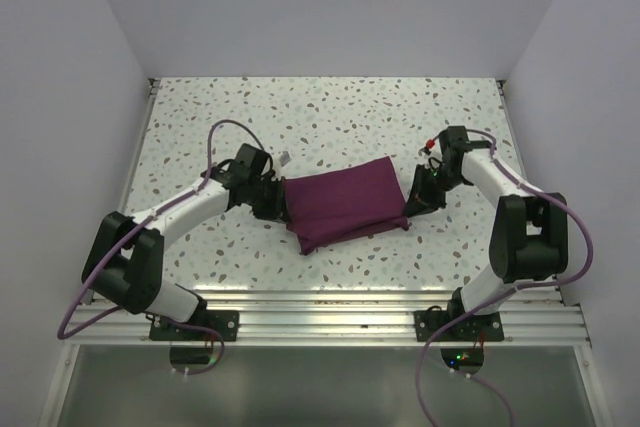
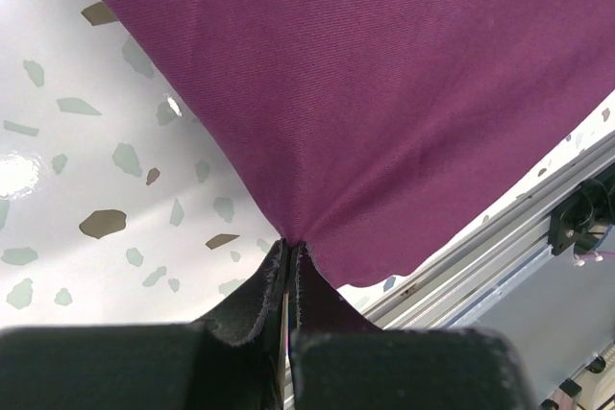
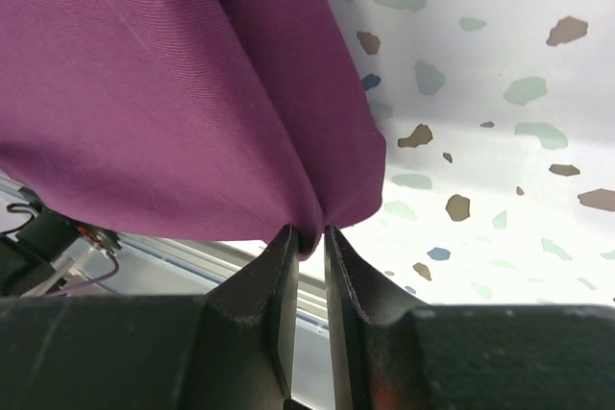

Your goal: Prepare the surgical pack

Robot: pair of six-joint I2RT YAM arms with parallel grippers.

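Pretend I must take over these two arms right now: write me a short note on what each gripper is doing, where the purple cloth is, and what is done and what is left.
Left gripper: shut on the drape's left edge.
Right gripper: closed to a narrow gap, with a fold of the drape's right edge pinched at its tips.
Drape: a folded purple bundle lying mid-table between the two arms.
Done: the cloth is folded into a compact rectangle.
Left: probably a final fold or tuck, then release. No tray or instruments show; whether any lie inside cannot be told.
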